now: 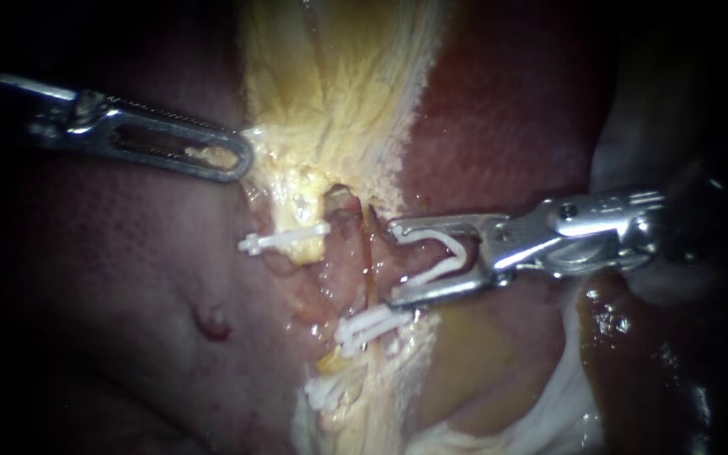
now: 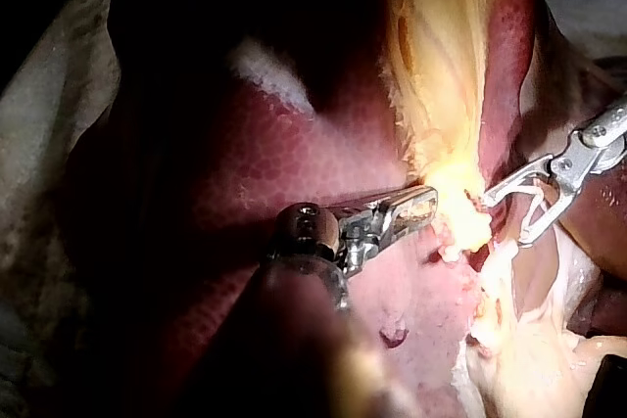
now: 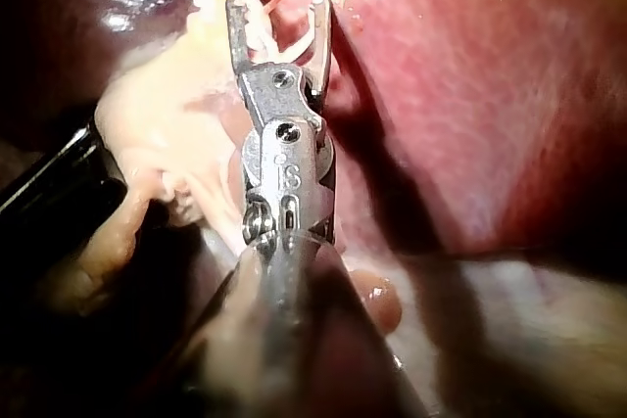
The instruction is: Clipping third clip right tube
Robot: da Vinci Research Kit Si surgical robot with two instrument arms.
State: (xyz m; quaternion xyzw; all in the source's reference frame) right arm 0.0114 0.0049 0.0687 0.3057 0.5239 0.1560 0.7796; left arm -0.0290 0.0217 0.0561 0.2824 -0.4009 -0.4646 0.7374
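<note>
Holding the field open: the left instrument's end effector (image 1: 238,160) is clamped together on the edge of the yellow tissue (image 1: 330,84), a scrap of which shows through its window. This looks like traction, pulling the fatty sheet off to the side so that the tubes below it lie bare against the liver (image 1: 507,109).

The right instrument's end effector (image 1: 396,261) stands wide apart. A loaded clip (image 1: 448,257), white and unclosed, is seated between the two jaws and touches both. Its mouth faces the right tube (image 1: 351,253), a pale pink strand running down the middle of the cleft. The tips sit just beside the tube, and it cannot be told whether they reach around it yet.

- Two white clips lie further down the same line: a placed clip (image 1: 372,324) just under the lower jaw and a lower clip (image 1: 323,392) beyond it.
- A separate cross clip (image 1: 284,240) sits on the neighbouring strand to the left.

Judgement: the open mouth is set above the placed clip so the new one lands on bare tube, apart from the others. The right wrist view shows the left tip against pale tissue and the right tip free over red tissue. The risk there is catching stray tissue or only part of the tube, so it is worth checking that both tips pass clear to the far side before closing.
</note>
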